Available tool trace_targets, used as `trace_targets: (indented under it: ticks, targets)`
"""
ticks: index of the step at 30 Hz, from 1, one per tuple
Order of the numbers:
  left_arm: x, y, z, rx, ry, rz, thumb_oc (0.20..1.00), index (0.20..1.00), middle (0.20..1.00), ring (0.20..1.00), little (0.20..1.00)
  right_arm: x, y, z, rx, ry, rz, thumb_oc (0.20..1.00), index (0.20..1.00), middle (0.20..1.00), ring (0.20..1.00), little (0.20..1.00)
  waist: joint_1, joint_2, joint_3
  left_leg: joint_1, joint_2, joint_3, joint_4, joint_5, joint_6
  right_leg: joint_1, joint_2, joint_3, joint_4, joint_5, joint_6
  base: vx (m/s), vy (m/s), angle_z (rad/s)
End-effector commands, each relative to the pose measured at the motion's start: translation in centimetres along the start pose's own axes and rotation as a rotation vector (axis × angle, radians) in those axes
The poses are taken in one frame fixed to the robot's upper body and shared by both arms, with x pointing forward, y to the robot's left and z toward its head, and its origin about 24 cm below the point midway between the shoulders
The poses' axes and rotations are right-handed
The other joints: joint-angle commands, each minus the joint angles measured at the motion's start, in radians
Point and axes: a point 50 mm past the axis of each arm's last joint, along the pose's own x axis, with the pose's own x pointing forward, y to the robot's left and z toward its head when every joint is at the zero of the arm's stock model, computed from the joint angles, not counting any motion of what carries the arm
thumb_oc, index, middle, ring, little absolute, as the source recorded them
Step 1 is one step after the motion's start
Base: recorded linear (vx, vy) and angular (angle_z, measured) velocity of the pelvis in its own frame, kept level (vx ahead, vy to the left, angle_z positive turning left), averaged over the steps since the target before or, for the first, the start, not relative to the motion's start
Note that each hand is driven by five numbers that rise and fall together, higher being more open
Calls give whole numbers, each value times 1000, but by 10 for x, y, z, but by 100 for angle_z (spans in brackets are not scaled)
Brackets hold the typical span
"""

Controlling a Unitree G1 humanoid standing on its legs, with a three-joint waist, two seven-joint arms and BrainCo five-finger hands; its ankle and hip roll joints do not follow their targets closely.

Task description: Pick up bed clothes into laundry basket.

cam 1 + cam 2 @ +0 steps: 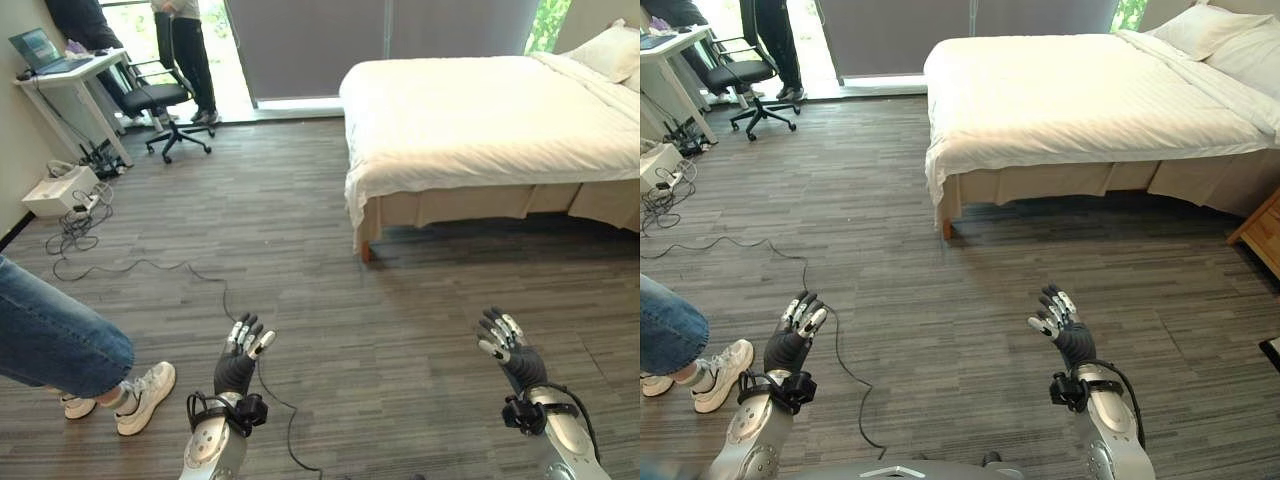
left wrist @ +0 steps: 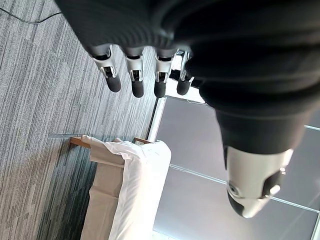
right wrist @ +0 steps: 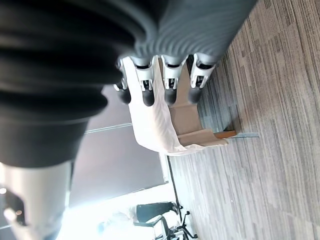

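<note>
A bed (image 1: 480,120) with a white sheet and pillows (image 1: 610,50) stands across the room at the upper right, a stretch of wooden floor between it and me. My left hand (image 1: 238,362) is raised over the floor at the lower left, fingers relaxed and empty. My right hand (image 1: 510,350) is raised at the lower right, also open and empty. The left wrist view looks past the left hand's fingers (image 2: 134,80) at the bed's corner (image 2: 135,170). Past the right hand's fingers (image 3: 170,85), the right wrist view shows the bed's sheet (image 3: 155,125).
A person's jeans leg and white shoes (image 1: 140,395) stand close at the left. A desk (image 1: 60,75) with a laptop, an office chair (image 1: 160,100), a person standing (image 1: 190,50), and a white box (image 1: 60,190) with cables fill the far left. A wooden nightstand (image 1: 1262,235) sits by the bed.
</note>
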Motion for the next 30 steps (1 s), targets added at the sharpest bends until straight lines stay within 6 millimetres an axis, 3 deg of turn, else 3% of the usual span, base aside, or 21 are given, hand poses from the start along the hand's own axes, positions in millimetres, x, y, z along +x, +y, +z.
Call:
trace_targets:
  ticks: [1,30]
  targets:
    - [15,-4,30,32,-144,-42,1000,1000,1000,1000,1000,11,11,27,8,-152,41,1000,1000,1000,1000,1000,16,-43,5,17,56,-131,5,-58,-38,32,-31,-28,40,-57,24,0,0,0]
    - [13,-3,28,36,-136,-43,1000,1000,1000,1000,1000,12,12,28,14,-155,52,1000,1000,1000,1000,1000,18,-44,5,17,52,-131,5,-57,-37,41,-32,-28,24,-48,22,0,0,0]
